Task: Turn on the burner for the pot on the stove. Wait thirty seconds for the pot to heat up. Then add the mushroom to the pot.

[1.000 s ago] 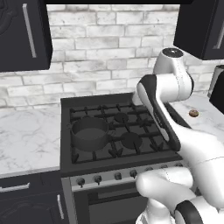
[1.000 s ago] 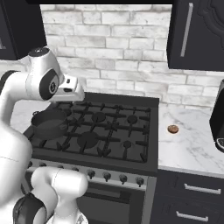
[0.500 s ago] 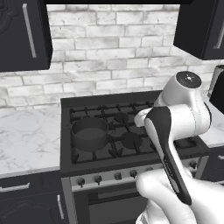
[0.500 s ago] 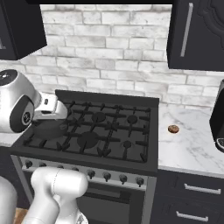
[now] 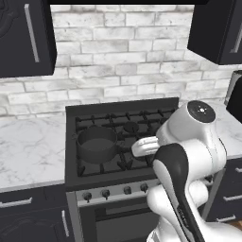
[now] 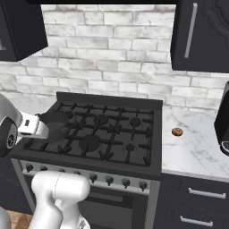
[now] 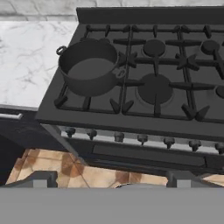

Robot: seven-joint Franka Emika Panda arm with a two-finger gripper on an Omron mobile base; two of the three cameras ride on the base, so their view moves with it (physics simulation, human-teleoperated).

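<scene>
Here the claw [image 7: 111,177] sits low in front of the stove [image 7: 144,114], and in the hand view just two small grey tips rise at the bottom edge, set well apart with patterned brown floor tiles [image 7: 70,168] between them; they look spread, with nothing between them. Just beyond and above the tips runs the silvery front strip with its row of dark knobs [image 7: 142,139]. Nothing stands between the claw and that strip. Farther on, up and to the left of the claw, the pot [image 7: 89,72] rests on the grate over the front-left burner, open and with nothing showing inside it. Ahead of the claw a flameless burner cap [image 7: 155,87] lies under the grate bars; no flame is visible on any burner. In the left base view the white arm [image 5: 189,156] folds down in front of the range, its elbow hiding the right half of the cooktop. Farthest off, well to the right of the stove, the mushroom [image 6: 177,132] lies on the marble counter [image 6: 197,147], near a black appliance [image 6: 222,125]. No writing is readable.
</scene>
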